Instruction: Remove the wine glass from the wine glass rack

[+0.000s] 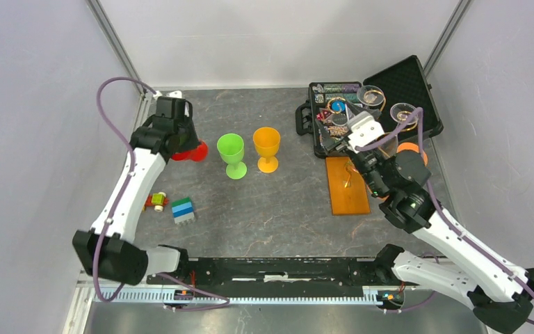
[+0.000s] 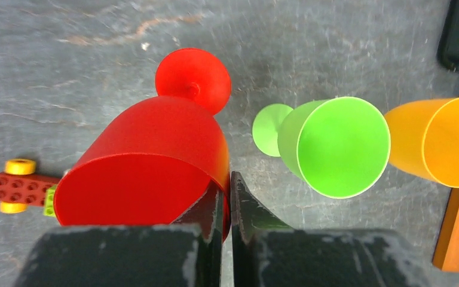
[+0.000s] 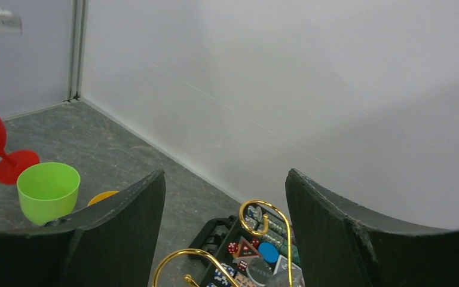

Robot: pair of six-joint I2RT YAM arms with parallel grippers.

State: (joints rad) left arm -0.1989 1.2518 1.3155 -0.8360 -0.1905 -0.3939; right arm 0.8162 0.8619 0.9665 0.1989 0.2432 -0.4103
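The left arm stretches forward along the left wall. Its gripper (image 2: 227, 184) pinches the rim wall of the red wine glass (image 2: 155, 137), which hangs above the table (image 1: 278, 209) beside the green glass (image 1: 233, 154), well apart from the wine glass rack (image 1: 348, 186). The right arm bends over the rack, its gripper (image 3: 225, 174) spread wide and holding nothing.
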